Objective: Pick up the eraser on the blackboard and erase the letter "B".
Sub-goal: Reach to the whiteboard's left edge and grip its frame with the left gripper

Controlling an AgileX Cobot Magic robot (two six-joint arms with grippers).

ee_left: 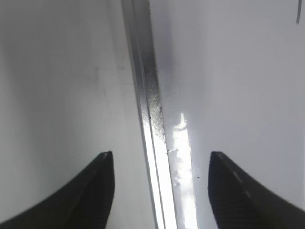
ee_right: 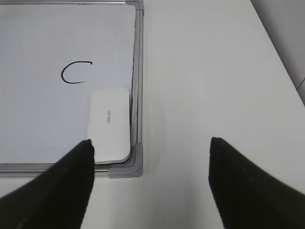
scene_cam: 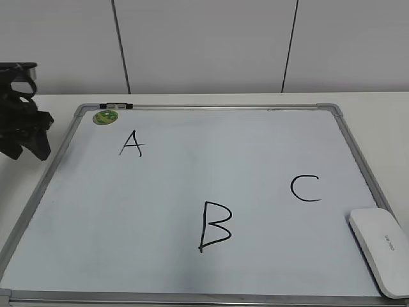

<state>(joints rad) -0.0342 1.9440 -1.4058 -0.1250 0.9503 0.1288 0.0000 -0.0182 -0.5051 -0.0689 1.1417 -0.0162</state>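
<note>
The blackboard (scene_cam: 192, 211) is a white board with a silver frame lying flat on the table. The black letter "B" (scene_cam: 214, 226) is at its front middle, with "A" (scene_cam: 131, 143) at the back left and "C" (scene_cam: 305, 188) at the right. The white eraser (scene_cam: 382, 249) lies in the board's front right corner; it also shows in the right wrist view (ee_right: 110, 125), next to the grey corner cap. My right gripper (ee_right: 150, 145) is open above the table, just right of that corner. My left gripper (ee_left: 161, 157) is open over the board's left frame edge (ee_left: 150, 109).
A round green magnet (scene_cam: 105, 117) sits at the board's back left corner, beside a small black clip (scene_cam: 115, 105) on the frame. The white table (ee_right: 214, 86) extends to the right of the board. A white panelled wall stands behind.
</note>
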